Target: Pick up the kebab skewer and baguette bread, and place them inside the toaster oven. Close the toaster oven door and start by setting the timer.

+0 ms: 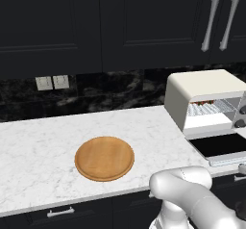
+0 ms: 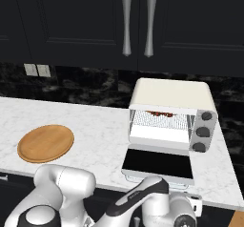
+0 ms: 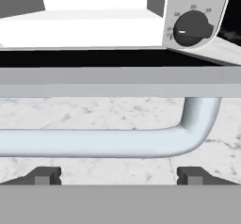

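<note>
The cream-white toaster oven (image 1: pixel 202 86) (image 2: pixel 171 93) stands on the counter with its door (image 1: pixel 223 145) (image 2: pixel 157 163) folded down flat towards me. The kebab skewer (image 2: pixel 159 112) (image 1: pixel 204 103) lies on the wire rack inside, as a row of dark chunks. The baguette bread is hidden. In the hand view the door's silver bar handle (image 3: pixel 103 142) runs across just beyond my gripper (image 3: pixel 117 176). The gripper is open, its fingertips (image 3: pixel 44 175) wide apart and holding nothing. A temperature knob (image 3: pixel 190 28) shows at the upper right.
A round wooden board (image 1: pixel 104 158) (image 2: pixel 45 143) lies on the white marble counter (image 1: pixel 38 146) left of the oven. Dark upper cabinets with long silver handles (image 2: pixel 126 23) hang above. The open door stops short of the counter's front edge.
</note>
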